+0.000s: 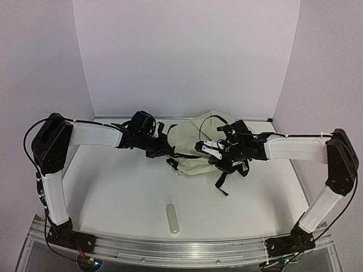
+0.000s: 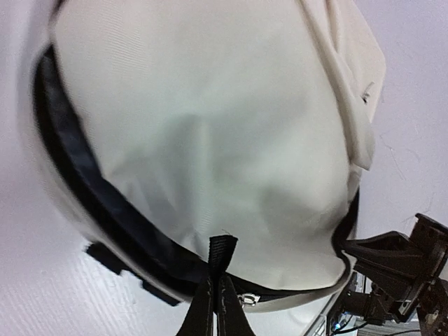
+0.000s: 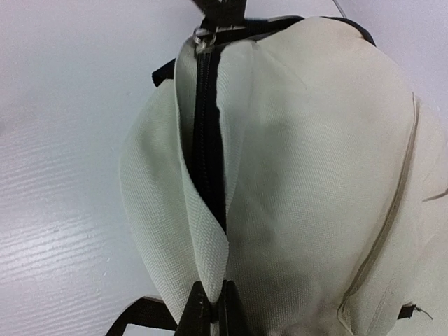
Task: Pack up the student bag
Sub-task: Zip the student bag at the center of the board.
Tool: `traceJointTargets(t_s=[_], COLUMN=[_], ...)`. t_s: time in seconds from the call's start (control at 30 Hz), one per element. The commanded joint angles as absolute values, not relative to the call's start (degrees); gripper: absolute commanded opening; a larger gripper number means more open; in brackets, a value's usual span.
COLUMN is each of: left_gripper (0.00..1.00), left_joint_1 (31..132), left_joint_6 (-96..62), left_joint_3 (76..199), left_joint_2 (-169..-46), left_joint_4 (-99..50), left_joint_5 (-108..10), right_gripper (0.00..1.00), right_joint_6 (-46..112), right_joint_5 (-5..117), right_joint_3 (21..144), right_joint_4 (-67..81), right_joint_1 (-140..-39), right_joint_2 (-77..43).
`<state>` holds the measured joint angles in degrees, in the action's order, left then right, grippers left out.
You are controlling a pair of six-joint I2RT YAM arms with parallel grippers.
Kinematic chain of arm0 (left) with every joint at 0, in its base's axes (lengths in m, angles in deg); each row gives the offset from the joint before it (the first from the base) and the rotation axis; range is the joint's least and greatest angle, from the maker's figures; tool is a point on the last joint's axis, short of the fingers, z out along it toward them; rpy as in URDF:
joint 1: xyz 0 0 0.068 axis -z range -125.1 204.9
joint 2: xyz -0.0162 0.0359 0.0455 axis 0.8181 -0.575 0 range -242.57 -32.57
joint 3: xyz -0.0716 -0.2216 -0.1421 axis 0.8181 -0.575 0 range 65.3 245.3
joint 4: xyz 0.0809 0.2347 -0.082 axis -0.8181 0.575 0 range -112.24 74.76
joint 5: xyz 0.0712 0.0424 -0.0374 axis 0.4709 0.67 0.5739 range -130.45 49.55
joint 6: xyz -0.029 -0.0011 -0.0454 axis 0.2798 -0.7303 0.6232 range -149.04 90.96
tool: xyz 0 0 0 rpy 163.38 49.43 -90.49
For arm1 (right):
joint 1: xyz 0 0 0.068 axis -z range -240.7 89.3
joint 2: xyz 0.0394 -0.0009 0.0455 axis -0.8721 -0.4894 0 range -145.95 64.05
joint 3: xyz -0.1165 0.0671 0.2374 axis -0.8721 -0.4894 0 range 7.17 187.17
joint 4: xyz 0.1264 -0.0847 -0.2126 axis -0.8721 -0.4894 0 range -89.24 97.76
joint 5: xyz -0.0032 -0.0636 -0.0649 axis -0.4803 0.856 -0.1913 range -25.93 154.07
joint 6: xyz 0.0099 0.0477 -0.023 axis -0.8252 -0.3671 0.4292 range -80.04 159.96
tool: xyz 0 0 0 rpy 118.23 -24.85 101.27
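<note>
While both arms reach in from either side, I see the student bag [image 1: 191, 144] lying at the middle of the white table [image 1: 113, 187], towards the back wall, hemmed in between them. Black straps [image 1: 222, 180] spill loose from under the right arm onto the tabletop, and a small pale oblong piece [image 1: 173, 218] lies alone near the front edge, well apart from the bag. My left gripper [image 2: 218, 287] is clenched on a black webbing loop [image 2: 222, 250] at the bag's rim; my right gripper [image 3: 210, 297] pinches the cream fabric flap beside the black zipper [image 3: 208, 133]. The cloth is a matte, finely woven canvas, bulging in soft rounded folds; a small metal ring [image 3: 204, 36] sits at the zipper's far end.
</note>
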<state>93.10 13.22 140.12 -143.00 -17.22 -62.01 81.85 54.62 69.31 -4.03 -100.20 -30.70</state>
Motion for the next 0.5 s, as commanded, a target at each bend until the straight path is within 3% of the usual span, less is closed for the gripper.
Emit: traceJointTargets(t_s=[0.0, 0.23, 0.27, 0.47], left_gripper=[0.00, 0.00, 0.00, 0.00], left_joint_1=[89.7, 89.5, 89.9, 93.9], left_joint_6=[12.2, 10.1, 10.0, 8.8], left_joint_3=[138.5, 138.3, 138.5, 142.8], left_joint_2=[-140.1, -139.6, -139.8, -141.8], left_joint_4=[-15.1, -17.6, -18.7, -19.7], left_joint_5=[-58.0, -62.5, -64.7, -69.6], right_gripper=[0.00, 0.00, 0.04, 0.58], right_joint_6=[83.5, 86.3, 86.2, 78.3], right_joint_5=[58.5, 57.2, 57.3, 49.9], right_joint_3=[64.8, 63.1, 64.0, 73.4], right_joint_4=[-5.4, -6.1, -6.5, -12.7], right_joint_1=[-97.8, -88.0, -87.5, -89.0], right_joint_2=[-25.5, -23.5, -24.0, -26.1])
